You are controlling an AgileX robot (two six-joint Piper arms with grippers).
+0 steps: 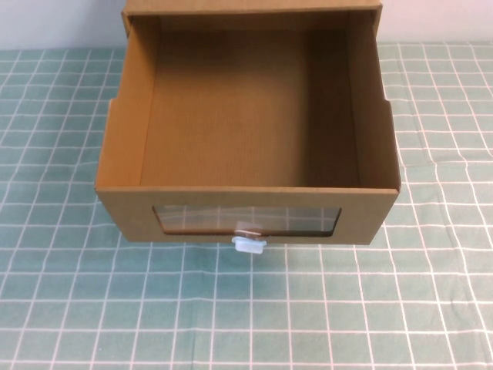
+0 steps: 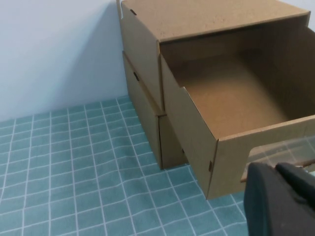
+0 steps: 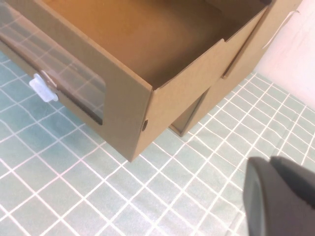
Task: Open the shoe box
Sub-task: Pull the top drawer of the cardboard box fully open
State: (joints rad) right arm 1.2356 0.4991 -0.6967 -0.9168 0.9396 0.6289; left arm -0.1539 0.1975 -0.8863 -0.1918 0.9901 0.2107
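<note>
The brown cardboard shoe box's outer shell stands at the back of the table. Its drawer is pulled far out toward me and is empty inside. The drawer front has a clear window and a small white pull tab. Neither gripper shows in the high view. My left gripper hangs off the drawer's front left corner, shut and holding nothing. My right gripper hovers over the cloth off the drawer's front right corner, shut and holding nothing, away from the tab.
A green checked cloth covers the table. A second cardboard unit sits under the open one. A pale wall stands behind the boxes.
</note>
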